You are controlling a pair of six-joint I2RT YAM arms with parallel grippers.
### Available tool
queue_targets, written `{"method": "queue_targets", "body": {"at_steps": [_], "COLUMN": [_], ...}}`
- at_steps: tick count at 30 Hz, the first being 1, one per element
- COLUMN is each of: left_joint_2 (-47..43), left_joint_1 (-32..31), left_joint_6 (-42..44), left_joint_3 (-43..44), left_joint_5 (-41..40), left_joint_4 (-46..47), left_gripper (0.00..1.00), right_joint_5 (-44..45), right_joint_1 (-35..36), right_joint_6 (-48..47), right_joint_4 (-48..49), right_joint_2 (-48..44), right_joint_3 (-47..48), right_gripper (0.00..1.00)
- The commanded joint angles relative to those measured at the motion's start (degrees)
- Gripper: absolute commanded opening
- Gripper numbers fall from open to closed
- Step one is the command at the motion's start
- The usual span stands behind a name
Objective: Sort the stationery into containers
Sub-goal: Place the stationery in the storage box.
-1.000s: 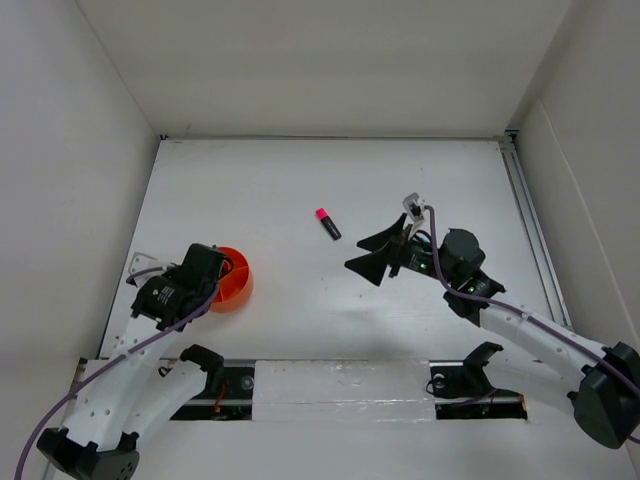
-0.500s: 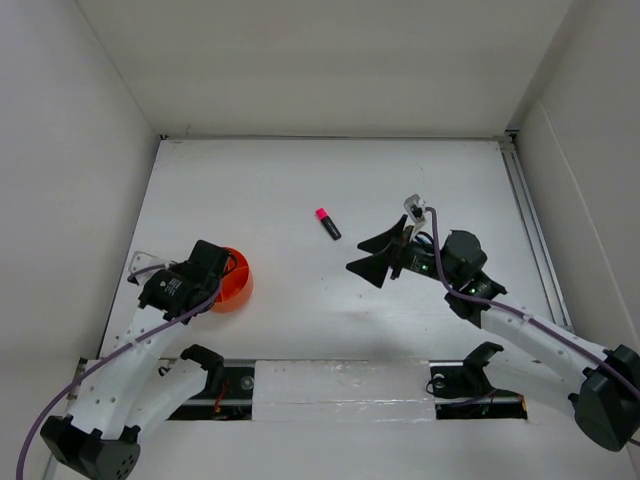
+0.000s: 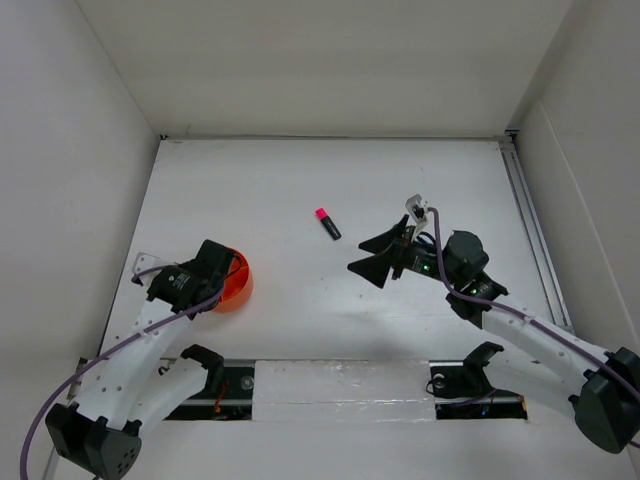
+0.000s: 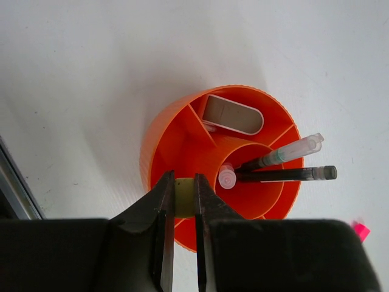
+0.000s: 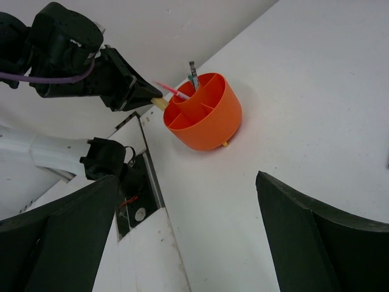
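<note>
1 orange cup (image 4: 159, 131) stands at the near left of the bench (image 3: 300, 180). The left fingers (image 4: 183, 182) pinch 1 small pale-yellow eraser (image 4: 183, 199) just above its near rim. In the cup, 2 pens (image 4: 284, 153) and 1 clear cap (image 4: 227, 177) occupy the centre well, with 1 grey rounded piece (image 4: 231, 115) in an outer compartment. 1 pink-capped highlighter (image 3: 327, 223) lies mid-bench, well apart. The right fingers (image 3: 356, 255) hang spread wide and empty near it.

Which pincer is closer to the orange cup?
Left. The left pincer is at the rim of the orange cup, pinching a small yellowish piece; the right pincer hangs open far across the table.
</note>
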Motion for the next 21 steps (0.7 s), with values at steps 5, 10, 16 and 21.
{"method": "queue_targets", "body": {"at_steps": [5, 10, 16, 21], "left_joint_2": [-0.94, -0.95, -2.09, -5.42], "left_joint_1": [-0.18, -0.18, -0.18, -0.18], "left_joint_6": [-5.17, -5.18, -5.70, -2.28], "left_joint_3": [-1.04, -1.56, -1.57, 1.07], "left_joint_5": [-4.88, -4.88, -4.88, -3.13], "left_joint_4": [-0.66, -0.66, -0.66, -0.66], "left_gripper": [0.24, 0.41, 0.42, 0.45], "right_joint_5": [-1.34, -1.34, -1.87, -1.87], "right_joint_1": [-0.42, -0.42, -0.42, -0.42], "right_joint_6": [0.20, 0.20, 0.20, 0.20], "right_joint_4": [3.59, 3.59, 3.59, 3.59], "right_joint_2": [-1.13, -1.13, -1.75, -0.60], "right_joint_3": [-0.05, -0.05, -0.05, -0.05], "right_gripper": [1.00, 1.00, 1.00, 1.00]}}
